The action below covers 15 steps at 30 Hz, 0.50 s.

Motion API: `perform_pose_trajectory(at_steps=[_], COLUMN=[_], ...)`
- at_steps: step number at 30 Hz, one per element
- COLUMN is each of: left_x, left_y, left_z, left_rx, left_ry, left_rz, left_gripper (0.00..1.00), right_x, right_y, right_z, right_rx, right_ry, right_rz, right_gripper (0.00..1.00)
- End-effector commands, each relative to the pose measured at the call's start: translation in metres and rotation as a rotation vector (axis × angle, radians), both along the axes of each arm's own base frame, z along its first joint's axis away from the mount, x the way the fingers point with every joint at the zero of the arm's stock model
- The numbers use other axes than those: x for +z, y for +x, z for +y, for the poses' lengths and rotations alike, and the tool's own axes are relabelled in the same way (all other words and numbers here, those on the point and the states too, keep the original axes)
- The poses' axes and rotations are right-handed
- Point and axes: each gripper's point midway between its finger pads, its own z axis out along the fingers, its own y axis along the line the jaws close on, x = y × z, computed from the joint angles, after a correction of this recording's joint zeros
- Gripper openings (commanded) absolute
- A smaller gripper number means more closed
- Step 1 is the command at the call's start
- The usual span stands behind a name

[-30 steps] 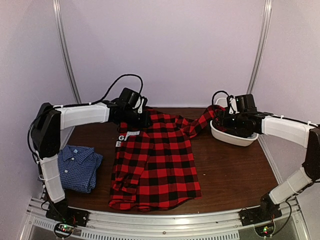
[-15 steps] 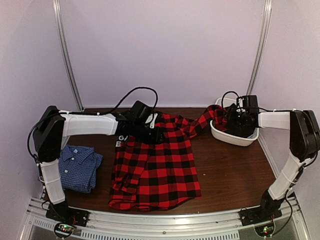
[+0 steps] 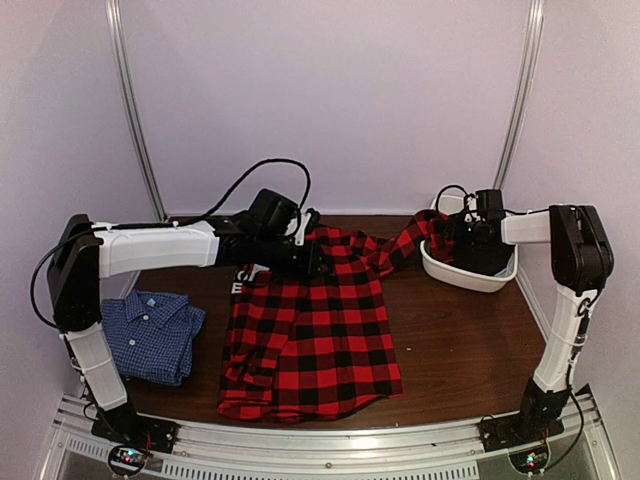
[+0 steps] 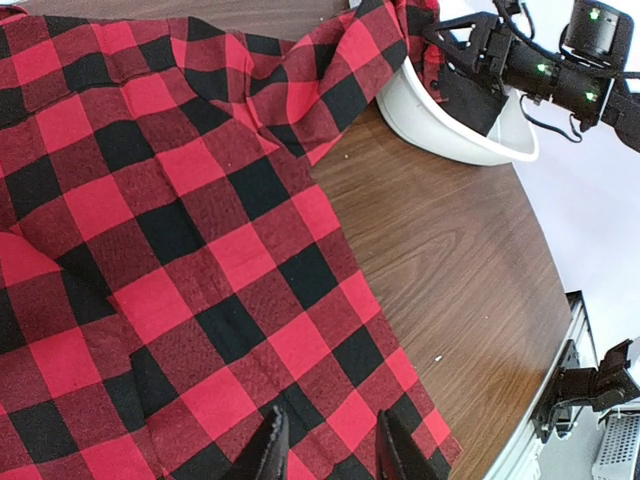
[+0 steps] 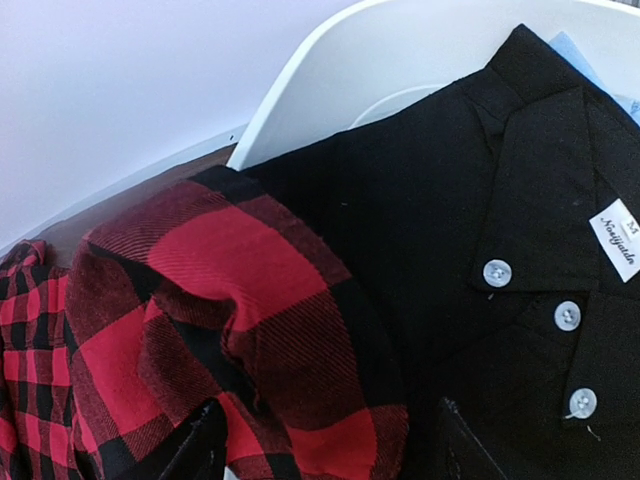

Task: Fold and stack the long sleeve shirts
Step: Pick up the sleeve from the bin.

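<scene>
Right pincer (image 5: 330, 445) opened wider round plaid shirt (image 3: 310, 330) cuff (image 5: 230, 290), 2 o'clock; left pincer (image 4: 333, 450) grip unclear. Still spreading: next, free sleeve.

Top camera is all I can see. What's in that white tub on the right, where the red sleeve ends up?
Observer: A black shirt with white buttons lies in the tub; the red plaid cuff rests on it.
Operator: Is the right arm pinching that cuff?
Observer: It doesn't look so. The right fingers stand apart either side of it, with a gap on one side.
Operator: Anything else in there?
Observer: A pale blue cloth peeks out behind the black collar.
</scene>
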Motion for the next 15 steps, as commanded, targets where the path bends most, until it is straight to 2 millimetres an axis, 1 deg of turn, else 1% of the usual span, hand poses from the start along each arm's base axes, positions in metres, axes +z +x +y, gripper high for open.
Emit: perform_pose_trajectory(at_steps=[1,3,5,8,12,15], left_x=[0.015,0.017,0.019,0.017,0.019,0.021], left_y=[-0.002,-0.003,-0.003,-0.003,-0.001,-0.001], left_z=[0.008,0.01,0.012,0.012,0.01,0.006], left_rx=[0.021,0.027,0.031,0.035,0.031,0.02], left_ry=[-0.013,-0.013,-0.015,-0.014,-0.022,-0.041], left_rz=[-0.034,-0.038,-0.041,-0.036,-0.041,-0.05], left_gripper=[0.32,0.32,0.32,0.32,0.32,0.32], right_x=[0.002,-0.002,-0.002,0.004,0.014,0.028], right_y=[0.012,0.014,0.015,0.013,0.007,0.002], right_z=[0.006,0.008,0.011,0.014,0.018,0.021], right_rx=[0.05,0.06,0.073,0.083,0.095,0.106], right_ry=[0.014,0.023,0.033,0.047,0.069,0.093], right_rz=[-0.017,-0.004,-0.003,-0.011,-0.018,-0.035], right_gripper=[0.71,0.68,0.61,0.48,0.19,0.03])
